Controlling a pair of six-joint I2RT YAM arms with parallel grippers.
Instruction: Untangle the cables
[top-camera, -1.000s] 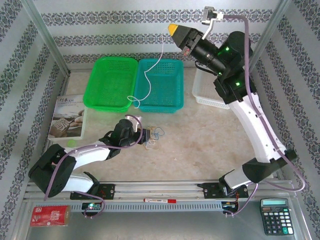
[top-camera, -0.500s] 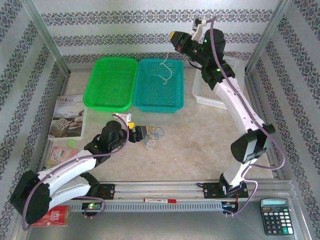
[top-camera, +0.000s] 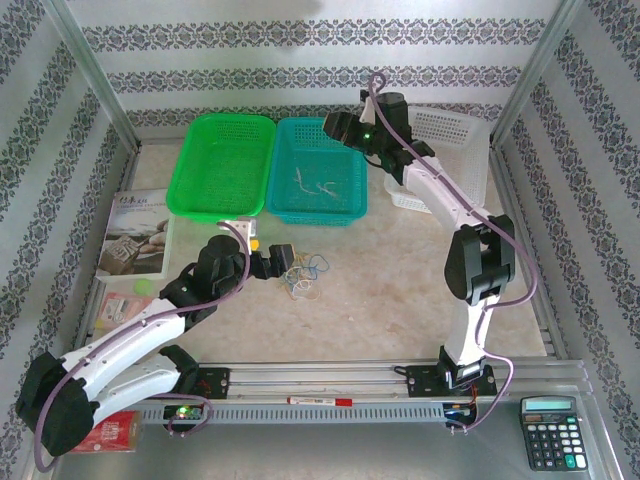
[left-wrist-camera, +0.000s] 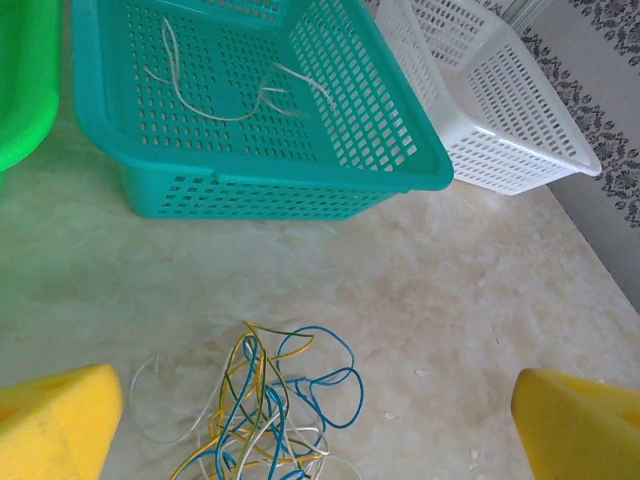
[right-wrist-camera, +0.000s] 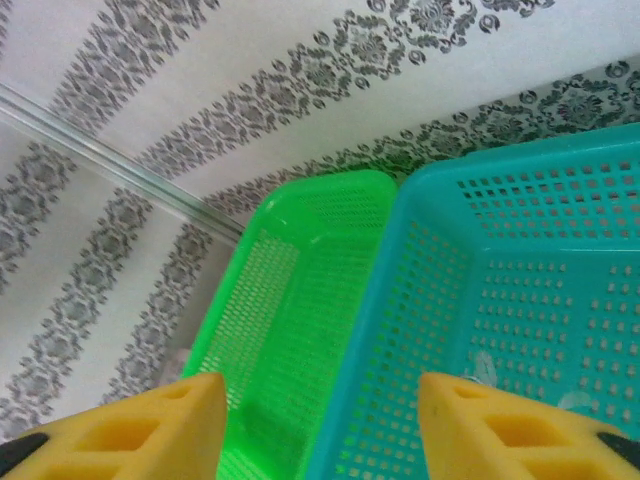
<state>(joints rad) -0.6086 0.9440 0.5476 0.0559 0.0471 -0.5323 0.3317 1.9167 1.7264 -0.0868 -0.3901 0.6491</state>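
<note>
The counter (top-camera: 400, 290) carries three baskets along the back: a green basket (top-camera: 185, 190), a teal basket (top-camera: 318, 215) touching its right side, and a white basket (top-camera: 455, 140) further right.

The right arm (top-camera: 470, 260) reaches in over the white basket, and the right fingers (top-camera: 338, 126) hang above the teal basket's far rim. Seen from that wrist, the right fingers (right-wrist-camera: 130, 430) stand apart with nothing between them, and the green and teal baskets lie below.

The left arm (top-camera: 140, 335) stretches low across the counter. The left fingers (top-camera: 283, 260) sit just beside the tangle of cables (top-camera: 305, 275). From that wrist, the left fingers (left-wrist-camera: 60, 415) are spread wide and hold nothing. The tangle of cables (left-wrist-camera: 270, 410), yellow, blue and whitish, lies on the counter between and ahead of them, in front of the teal basket.

One white cable (top-camera: 315, 185) lies loose on the teal basket's floor, well apart from the tangle.

A second ago the right arm was raised high, its fingers pinching that white cable as it dangled over the teal basket. Since then the arm has come down, the fingers have parted, and the cable has dropped into the basket. The left fingers were closer together at the tangle and have opened out.
</note>
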